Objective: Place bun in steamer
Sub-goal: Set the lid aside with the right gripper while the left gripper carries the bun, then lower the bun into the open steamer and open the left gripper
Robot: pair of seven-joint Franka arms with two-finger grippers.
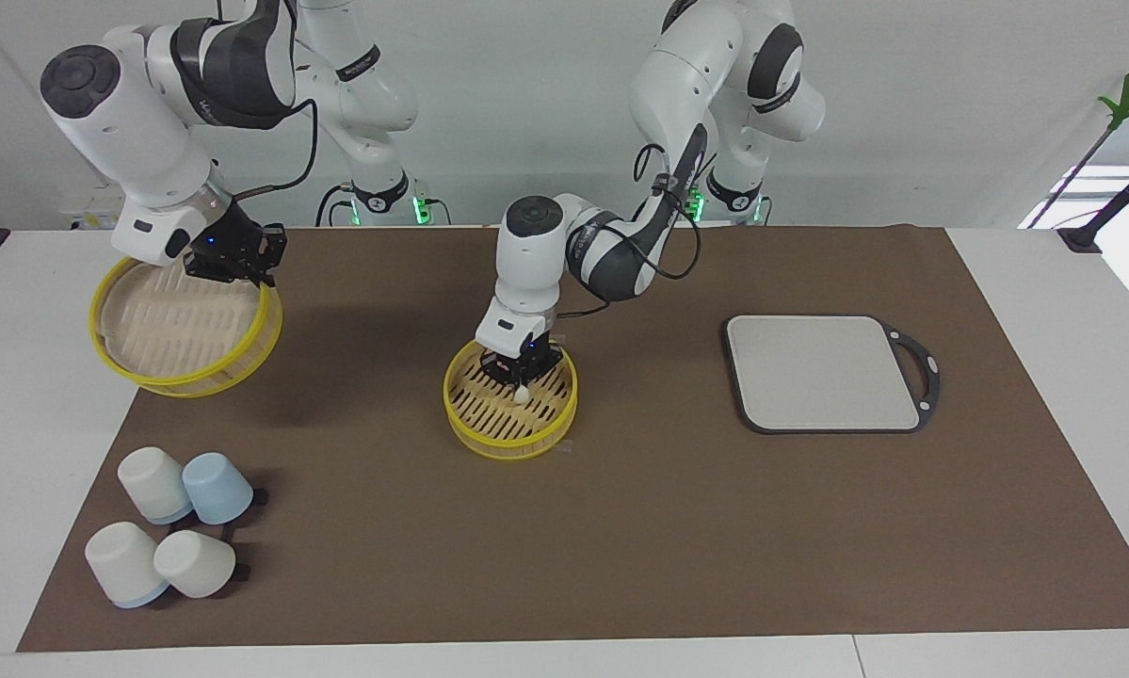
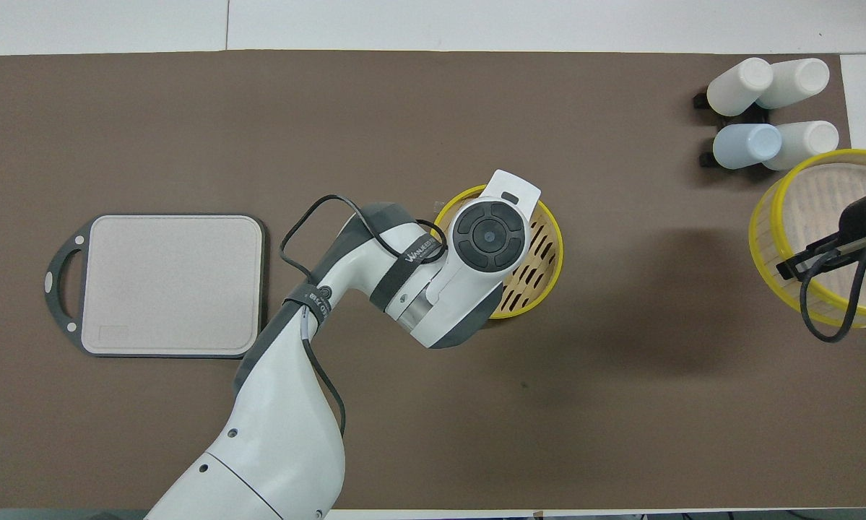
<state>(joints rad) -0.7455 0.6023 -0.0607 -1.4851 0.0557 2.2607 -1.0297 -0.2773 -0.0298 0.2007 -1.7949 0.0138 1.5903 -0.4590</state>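
The bun, too small to read its long axis, hangs pinched in the left hand just over the slats of the steamer at mid-bench. The right hand pinches the rim of the raised lid over its end. Four cups stand upturned; one board lies apart.

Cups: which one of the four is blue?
The blue cup is one of the two nearer the robots, beside a white cup toward the steamer base. The other three are white.
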